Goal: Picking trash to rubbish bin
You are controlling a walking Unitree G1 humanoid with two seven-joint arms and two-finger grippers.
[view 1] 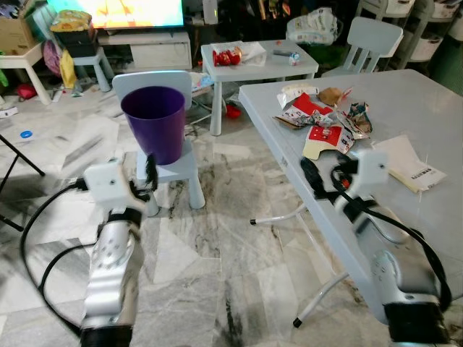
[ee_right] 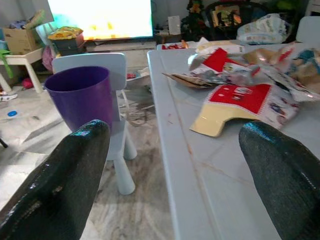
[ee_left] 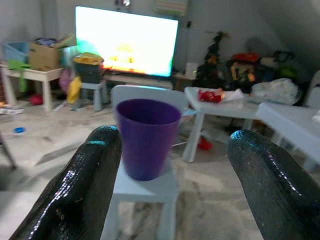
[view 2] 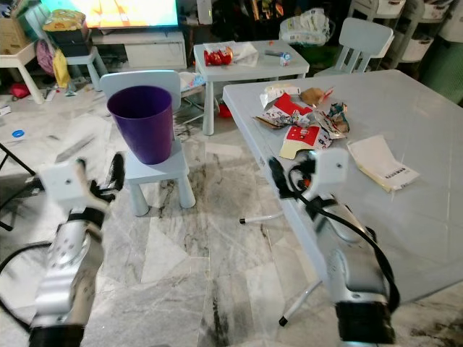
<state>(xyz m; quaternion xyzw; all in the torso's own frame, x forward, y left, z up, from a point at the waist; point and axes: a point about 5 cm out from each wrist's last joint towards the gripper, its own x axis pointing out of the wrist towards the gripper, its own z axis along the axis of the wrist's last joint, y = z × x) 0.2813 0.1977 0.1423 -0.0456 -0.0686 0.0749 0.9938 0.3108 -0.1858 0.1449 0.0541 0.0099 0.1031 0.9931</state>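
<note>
No lettering here is sharp enough to read. A flat white paper booklet (view 1: 409,165) on the grey folding table (view 1: 427,101) carries a small dark block of print near one corner, too fine to make out. The red and white crumpled snack wrapper (ee_right: 248,96) in the litter pile has a small white label with marks on it, blurred beyond reading. The bright television screen (ee_left: 126,41) shows only glowing colour.
</note>
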